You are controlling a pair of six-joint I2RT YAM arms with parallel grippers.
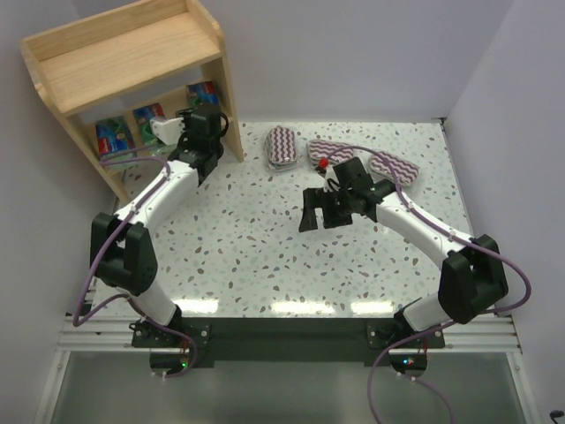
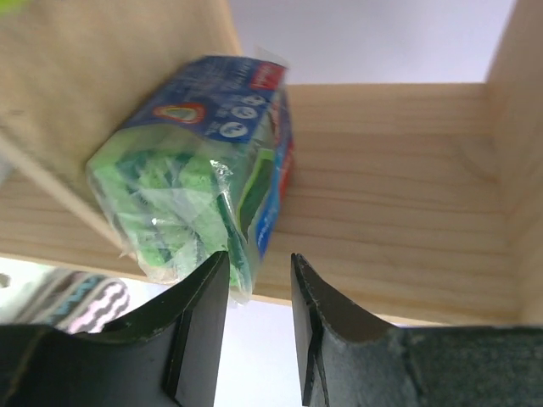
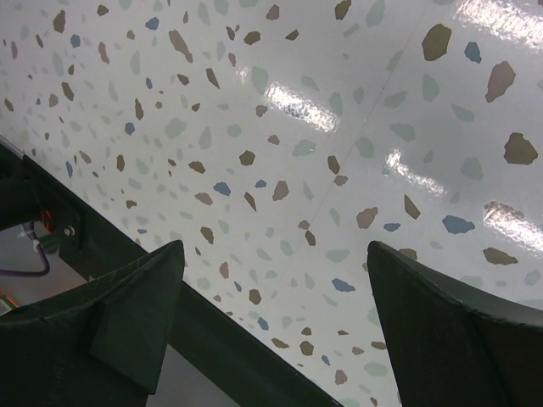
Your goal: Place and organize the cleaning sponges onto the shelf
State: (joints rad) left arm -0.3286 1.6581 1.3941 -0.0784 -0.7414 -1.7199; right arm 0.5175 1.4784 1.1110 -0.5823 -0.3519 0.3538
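Observation:
Three green-blue packs [image 1: 110, 134], [image 1: 150, 115], [image 1: 203, 93] stand in a row on a lower tier of the wooden shelf [image 1: 124, 53]. My left gripper [image 1: 196, 117] is at that tier. In the left wrist view it [image 2: 259, 259] is open with a narrow empty gap, and one green-blue pack [image 2: 195, 182] lies on the shelf board [image 2: 399, 170] just beyond the left fingertip, its wrap at the finger's tip. Three zigzag packs [image 1: 282, 146], [image 1: 331, 152], [image 1: 397, 166] lie on the table at the back. My right gripper [image 1: 316, 215] is wide open and empty above the table [image 3: 276, 246].
The speckled table [image 1: 256, 256] ends at a dark front rail [image 3: 221, 339]. White walls close the back and both sides. The shelf's slanted side panel [image 1: 231, 115] stands between the left arm and the zigzag packs.

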